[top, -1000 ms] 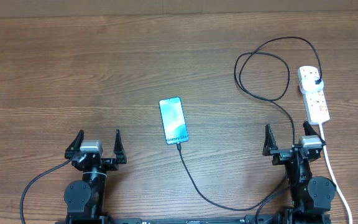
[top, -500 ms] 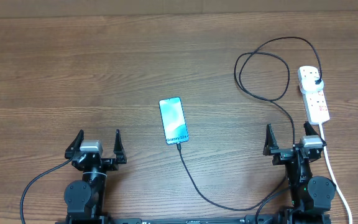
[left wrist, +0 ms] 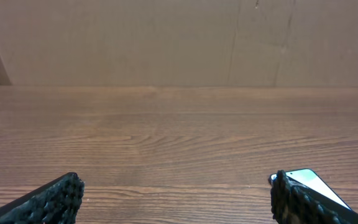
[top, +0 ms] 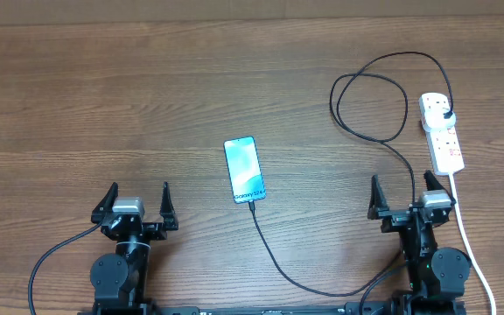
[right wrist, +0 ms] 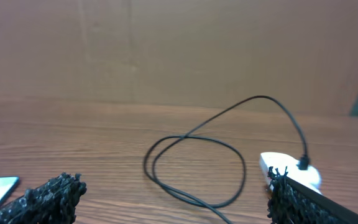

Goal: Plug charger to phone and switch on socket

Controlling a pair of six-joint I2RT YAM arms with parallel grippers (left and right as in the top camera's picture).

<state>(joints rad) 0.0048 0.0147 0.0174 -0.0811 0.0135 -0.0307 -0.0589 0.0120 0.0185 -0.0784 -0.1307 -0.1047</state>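
Fully open, empty, wooden bench's (top: 77, 96) near edge: left gripper (top: 139, 186), right gripper (top: 402, 178); thin black charger cable (top: 262, 234) at slim cyan-screened phone (top: 244, 169); seat tip straight.

The phone (top: 244, 169) lies flat and face up at mid-counter (top: 103, 105), its cyan screen lit and its small text at the near end. The charger (top: 269, 246), a thin black cable, meets the phone's near short edge, sweeps right, loops, and ends at a white adapter (top: 445, 115) seated in the socket (top: 444, 144), a white strip at far right.
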